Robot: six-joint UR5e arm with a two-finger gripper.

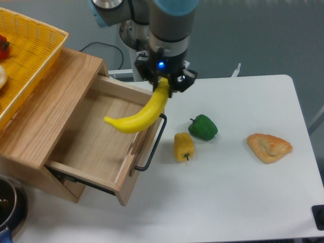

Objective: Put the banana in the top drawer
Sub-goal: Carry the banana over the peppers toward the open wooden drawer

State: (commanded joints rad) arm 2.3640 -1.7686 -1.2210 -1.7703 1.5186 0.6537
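Note:
The banana [139, 115] is long, curved and all yellow. My gripper [163, 84] is shut on its upper end and holds it in the air. The banana hangs down to the left, over the right side of the open top drawer [96, 139]. The drawer is a shallow light-wood box pulled out of the cabinet [43, 109]; its inside looks empty. Its black bar handle [153, 144] is on the front, facing right. The gripper's fingertips are partly hidden by the banana.
A yellow woven basket [25, 55] with some items sits on top of the cabinet. A yellow bell pepper [184, 146], a green bell pepper [203, 127] and a pastry [269, 147] lie on the white table. A dark pot [7, 205] is at bottom left.

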